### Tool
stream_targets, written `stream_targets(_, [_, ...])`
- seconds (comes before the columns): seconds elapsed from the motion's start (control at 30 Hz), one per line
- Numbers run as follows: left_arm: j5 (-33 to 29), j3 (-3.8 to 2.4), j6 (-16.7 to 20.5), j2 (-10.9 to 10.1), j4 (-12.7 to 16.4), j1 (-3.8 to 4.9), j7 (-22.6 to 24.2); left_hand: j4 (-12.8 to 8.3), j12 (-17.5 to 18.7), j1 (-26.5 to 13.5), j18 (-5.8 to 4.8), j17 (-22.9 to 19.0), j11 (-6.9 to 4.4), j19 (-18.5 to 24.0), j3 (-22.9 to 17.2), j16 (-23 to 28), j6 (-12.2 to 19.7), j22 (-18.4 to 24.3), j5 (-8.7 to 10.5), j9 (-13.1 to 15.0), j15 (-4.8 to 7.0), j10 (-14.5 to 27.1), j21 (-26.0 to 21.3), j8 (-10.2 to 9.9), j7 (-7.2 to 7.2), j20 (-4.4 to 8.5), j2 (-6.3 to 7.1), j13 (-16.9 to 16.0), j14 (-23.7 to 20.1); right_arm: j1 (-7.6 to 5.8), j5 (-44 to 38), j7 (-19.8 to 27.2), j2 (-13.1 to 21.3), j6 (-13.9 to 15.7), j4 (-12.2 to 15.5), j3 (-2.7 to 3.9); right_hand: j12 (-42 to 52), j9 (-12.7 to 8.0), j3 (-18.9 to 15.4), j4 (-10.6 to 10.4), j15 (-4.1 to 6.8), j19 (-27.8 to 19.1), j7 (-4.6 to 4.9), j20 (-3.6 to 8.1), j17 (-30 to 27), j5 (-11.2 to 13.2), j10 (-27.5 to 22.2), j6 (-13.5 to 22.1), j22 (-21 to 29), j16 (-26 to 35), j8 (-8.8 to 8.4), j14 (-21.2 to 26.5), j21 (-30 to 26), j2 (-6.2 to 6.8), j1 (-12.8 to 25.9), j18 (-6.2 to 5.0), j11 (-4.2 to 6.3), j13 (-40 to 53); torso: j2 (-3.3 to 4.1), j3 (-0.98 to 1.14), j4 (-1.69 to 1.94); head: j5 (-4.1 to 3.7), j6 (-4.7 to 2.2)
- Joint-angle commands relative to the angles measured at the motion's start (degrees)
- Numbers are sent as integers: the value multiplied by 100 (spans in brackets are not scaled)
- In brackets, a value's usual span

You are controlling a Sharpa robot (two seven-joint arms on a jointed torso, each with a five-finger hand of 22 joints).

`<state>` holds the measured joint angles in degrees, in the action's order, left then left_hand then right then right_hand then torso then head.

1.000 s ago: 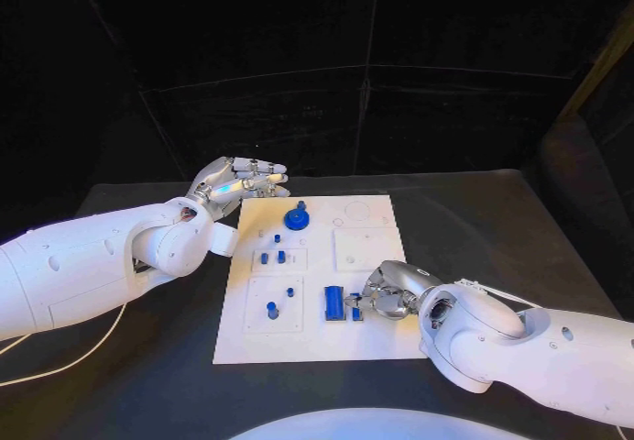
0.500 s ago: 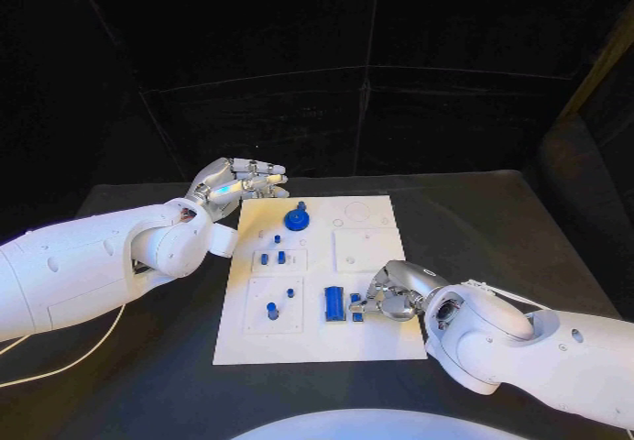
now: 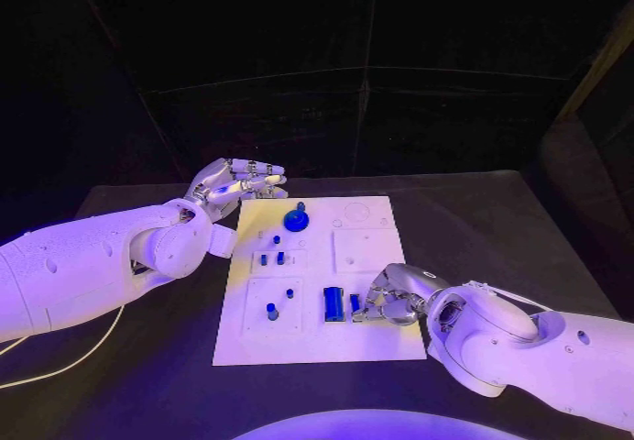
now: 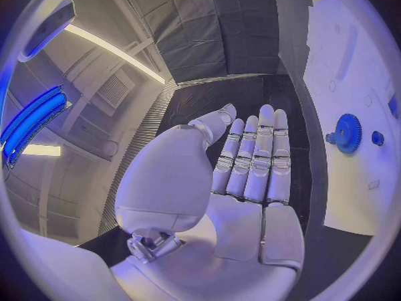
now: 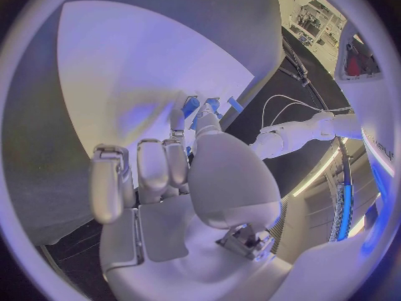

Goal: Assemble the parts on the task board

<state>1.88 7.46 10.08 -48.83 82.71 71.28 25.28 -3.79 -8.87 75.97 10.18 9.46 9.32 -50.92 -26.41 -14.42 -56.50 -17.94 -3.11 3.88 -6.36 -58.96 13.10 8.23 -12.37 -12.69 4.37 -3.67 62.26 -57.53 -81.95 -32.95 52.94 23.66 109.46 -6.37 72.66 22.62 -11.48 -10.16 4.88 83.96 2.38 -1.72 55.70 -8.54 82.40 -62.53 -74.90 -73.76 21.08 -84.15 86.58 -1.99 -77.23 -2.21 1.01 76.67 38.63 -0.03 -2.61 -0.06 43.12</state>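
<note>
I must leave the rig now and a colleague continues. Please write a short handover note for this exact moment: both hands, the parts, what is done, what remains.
Left hand: holds nothing, fingers apart, raised beside the far left corner of the task board.
Right hand: on the board's near right part, fingertips at a small blue part beside the long blue block; a firm grip cannot be confirmed.
Parts: blue gear at the far end, small blue pegs mid-board, more pegs in the near left panel.
Done: cannot be judged.
Left: seat the small part, then the remaining ones.
</note>
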Motion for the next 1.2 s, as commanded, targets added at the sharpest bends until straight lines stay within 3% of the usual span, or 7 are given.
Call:
stream_targets(0.03, [-17, -4, -54, -1, 11, 8, 23, 23, 19, -71, 25, -5, 8, -20, -3, 8, 39, 4, -27, -6, -11, 45, -34, 28, -9, -10, -5, 7, 13, -5, -47, 50, -35, -138, -33, -1, -7, 7, 6, 32, 28, 303, 8, 20, -5, 37, 63, 8, -1200, 8, -26, -96, 17, -26, -66, 111, 68, -11, 7, -1, 10, -1, 3])
stream_targets(0.47, [-17, -4, -49, -13, 22, 8, 21, 23, 19, -71, 25, -5, 8, -20, -3, 8, 39, 4, -27, -6, -11, 45, -34, 28, -9, -10, -5, 7, 13, -5, -142, 7, -162, -147, -232, -1, 6, 16, 14, 52, 30, 307, 1, 21, -1, 15, 69, -9, -1205, 7, -20, -96, 21, -75, -99, 113, 72, 2, 6, 3, 1, 21, 20])
stream_targets(0.7, [-16, -4, -53, -10, 16, 8, 24, 23, 19, -71, 25, -5, 8, -20, -3, 8, 39, 4, -27, -6, -11, 45, -34, 28, -9, -10, -5, 7, 13, -5, -34, 227, -77, 61, -91, 0, -30, 23, -137, 18, 15, 278, 38, 17, -30, 43, 49, 34, -1176, 24, -46, -91, -11, 21, 28, 103, 46, -17, -5, 5, -4, 16, 10])
stream_targets(0.93, [-17, -4, -18, 4, -3, 8, 50, 19, 20, -66, 26, -7, 8, -19, -8, 16, 41, 14, -27, -6, -11, 47, -39, 29, -8, -11, -7, 6, 13, -40, 1293, 1648, 203, 146, -78, 4, -1343, -54, -318, -133, -139, -381, 259, -108, -924, 246, -654, 572, -506, 593, -335, 128, -752, -1, 169, -120, -146, -965, -41, -20, 15, -11, -56])
stream_targets(1.07, [-45, -3, 35, 12, -23, 8, 114, 20, 10, -68, 25, -12, -3, -9, -14, 36, 29, 32, -27, -2, -14, 30, -53, 39, 19, -17, -12, 2, 3, -268, 2620, 2795, 303, 199, -337, 7, -2357, -92, -336, -48, -234, -872, 382, -206, -1883, 197, -1217, 849, 59, 1297, -502, 346, -1406, -91, -24, -290, -256, -1744, -69, -22, 31, -37, -142])
stream_targets(1.13, [-130, -3, 102, 17, -42, 8, 174, 25, 2, -77, 26, -14, -12, -4, -13, 47, 20, 44, -26, 0, -14, 14, -62, 46, 35, -20, -13, 0, 1, -435, 3422, 3418, 309, 222, -569, 8, -3334, -126, -327, 35, -287, -1417, 449, -253, -2821, 107, -1764, 973, 703, 2052, -609, 627, -2164, -167, -177, -469, -314, -2498, -88, -24, 33, -55, -203])
stream_targets(1.2, [-218, -3, 167, 25, -67, 7, 244, 34, -15, -101, 32, -16, -36, 2, 0, 63, 72, 72, -25, -9, -7, -22, -79, 21, 75, -22, 7, -1, 13, -593, 4192, 3946, 287, 119, -829, 9, -3806, -170, -312, 110, -362, -2220, 525, -322, -3169, 70, -2012, 1080, 1693, 2598, -735, 838, -3361, -277, -337, -707, -402, -2905, -118, -31, 30, -87, -307])
